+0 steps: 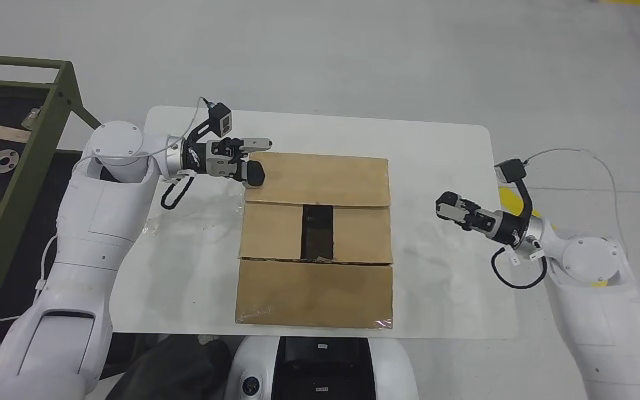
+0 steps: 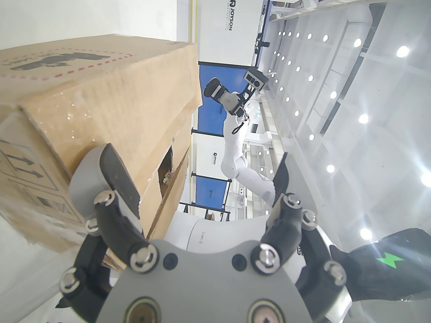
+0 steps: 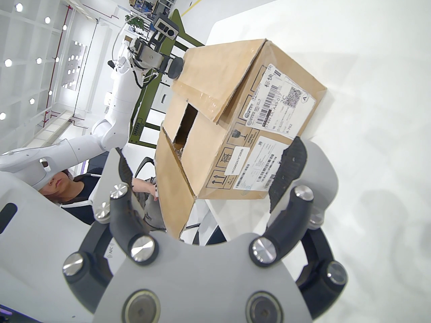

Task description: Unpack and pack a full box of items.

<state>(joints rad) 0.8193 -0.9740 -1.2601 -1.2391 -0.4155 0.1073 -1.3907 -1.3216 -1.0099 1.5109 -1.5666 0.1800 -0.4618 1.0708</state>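
The cardboard box (image 1: 365, 235) stands in the middle of the white table (image 1: 440, 150). Its near flap (image 1: 315, 295) is folded outward toward the robot, and its far flap (image 1: 318, 178) lies over the top. The two inner flaps (image 1: 270, 232) are nearly flat, with a dark gap (image 1: 319, 232) between them. The step in hand looks like opening that far flap before anything is unpacked. The left gripper (image 1: 254, 160) sits at the box's far left corner. Its fingers (image 2: 114, 176) are apart and clamped on nothing, one of them just over the left end of the far flap. The right gripper (image 1: 447, 207) hangs over bare table well apart from the box's right side, its fingers (image 3: 289, 166) likewise apart. To do this well, I would slip one finger under the flap's end, close on the cardboard near the corner, and swing it back about its hinge. The other arm could steady the box against sliding. The top view gives the flap layout. The left wrist view also shows the gap between the inner flaps. The right wrist view adds shipping labels (image 3: 279, 102) and shows the far flap's end slightly lifted.
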